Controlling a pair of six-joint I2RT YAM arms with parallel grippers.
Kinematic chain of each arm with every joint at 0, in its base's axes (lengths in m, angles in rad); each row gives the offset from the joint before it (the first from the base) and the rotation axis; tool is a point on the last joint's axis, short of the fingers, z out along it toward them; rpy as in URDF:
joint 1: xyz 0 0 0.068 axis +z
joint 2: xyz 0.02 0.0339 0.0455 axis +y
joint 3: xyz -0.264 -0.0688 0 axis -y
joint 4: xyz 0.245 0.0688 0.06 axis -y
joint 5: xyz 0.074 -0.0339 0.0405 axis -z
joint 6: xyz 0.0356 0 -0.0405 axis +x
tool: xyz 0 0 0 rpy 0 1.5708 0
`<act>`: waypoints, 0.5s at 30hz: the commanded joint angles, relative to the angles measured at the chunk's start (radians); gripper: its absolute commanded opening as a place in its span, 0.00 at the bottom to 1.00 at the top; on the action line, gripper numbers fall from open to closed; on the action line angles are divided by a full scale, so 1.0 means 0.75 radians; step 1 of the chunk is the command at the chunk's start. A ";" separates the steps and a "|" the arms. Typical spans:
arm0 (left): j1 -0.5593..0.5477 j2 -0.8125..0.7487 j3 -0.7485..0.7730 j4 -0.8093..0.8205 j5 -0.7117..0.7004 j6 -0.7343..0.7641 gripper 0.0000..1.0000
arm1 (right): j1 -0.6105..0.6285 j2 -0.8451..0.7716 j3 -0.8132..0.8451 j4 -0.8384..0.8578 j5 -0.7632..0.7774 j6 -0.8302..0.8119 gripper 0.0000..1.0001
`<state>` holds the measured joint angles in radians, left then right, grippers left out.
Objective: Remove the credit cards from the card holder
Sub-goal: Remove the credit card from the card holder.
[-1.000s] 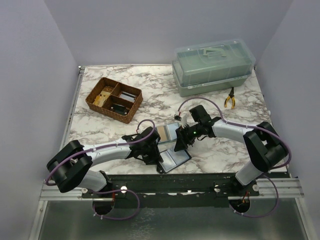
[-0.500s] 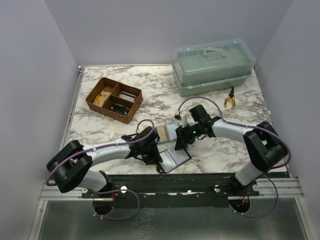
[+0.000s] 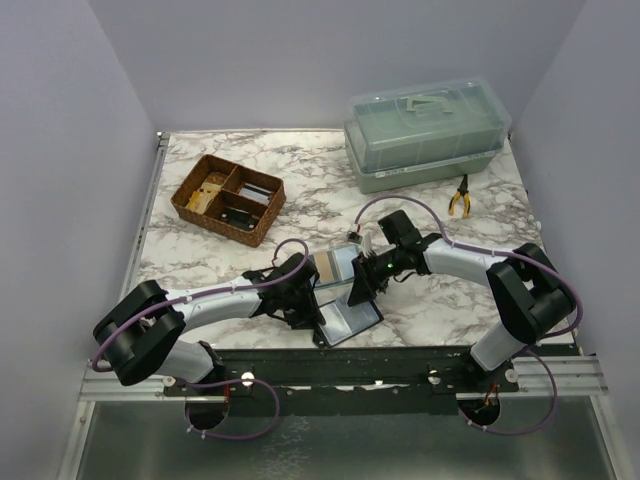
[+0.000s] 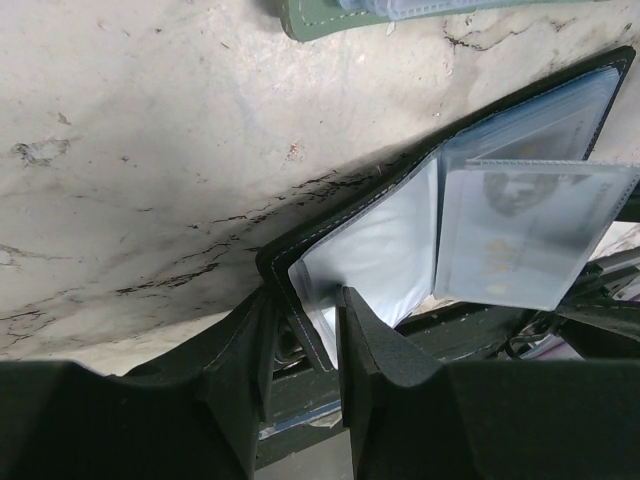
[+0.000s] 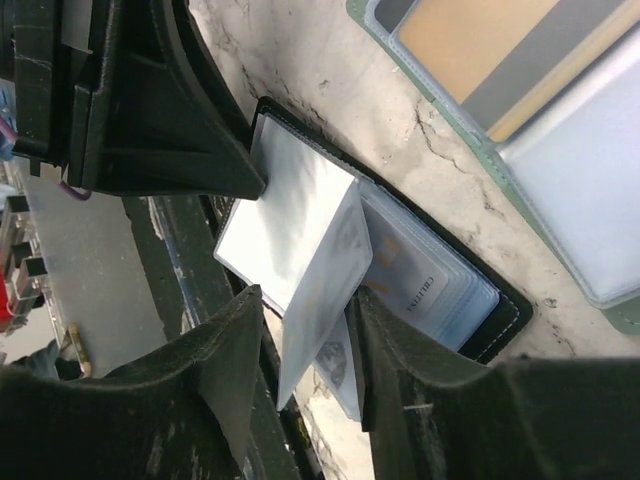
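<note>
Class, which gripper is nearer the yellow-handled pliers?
Right. The right gripper is over the card holder, toward the pliers; the left gripper clamps its left corner, further away.

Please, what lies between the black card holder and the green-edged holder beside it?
Only a bare strip of the marble table: the card holder and the green-edged holder lie apart. Both wrist views show it.
</note>
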<state>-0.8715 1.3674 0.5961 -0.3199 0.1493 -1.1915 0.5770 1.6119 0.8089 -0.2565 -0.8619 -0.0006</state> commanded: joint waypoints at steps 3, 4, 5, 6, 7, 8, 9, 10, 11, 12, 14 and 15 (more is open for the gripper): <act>0.008 0.016 -0.048 -0.030 -0.054 0.021 0.35 | 0.008 0.019 0.022 -0.041 0.000 -0.008 0.33; 0.007 0.016 -0.049 -0.030 -0.054 0.020 0.35 | 0.008 0.023 0.023 -0.044 -0.007 -0.009 0.32; 0.007 0.014 -0.047 -0.030 -0.054 0.019 0.35 | 0.008 0.034 0.025 -0.048 -0.010 -0.009 0.32; 0.008 0.014 -0.045 -0.030 -0.054 0.019 0.35 | 0.007 0.044 0.025 -0.052 -0.011 -0.008 0.32; 0.008 0.013 -0.043 -0.030 -0.054 0.020 0.35 | 0.007 0.055 0.026 -0.054 -0.017 -0.007 0.32; 0.007 0.013 -0.041 -0.030 -0.052 0.020 0.35 | 0.008 0.066 0.028 -0.056 -0.018 -0.004 0.33; 0.008 0.011 -0.040 -0.030 -0.052 0.020 0.35 | 0.007 0.081 0.034 -0.059 -0.016 -0.003 0.33; 0.008 0.008 -0.038 -0.031 -0.050 0.020 0.35 | 0.008 0.093 0.039 -0.066 -0.010 -0.002 0.33; 0.008 0.005 -0.037 -0.030 -0.050 0.020 0.35 | 0.007 0.103 0.045 -0.071 -0.007 -0.003 0.33; 0.008 -0.001 -0.038 -0.031 -0.051 0.017 0.35 | 0.008 0.109 0.048 -0.075 -0.006 -0.002 0.33; 0.007 -0.015 -0.041 -0.030 -0.055 0.012 0.35 | 0.008 0.120 0.052 -0.078 -0.011 -0.003 0.31; 0.009 -0.025 -0.045 -0.030 -0.059 0.011 0.35 | 0.008 0.124 0.056 -0.082 -0.018 -0.003 0.26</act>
<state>-0.8715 1.3632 0.5934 -0.3187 0.1493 -1.1919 0.5770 1.6840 0.8185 -0.2874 -0.8593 -0.0002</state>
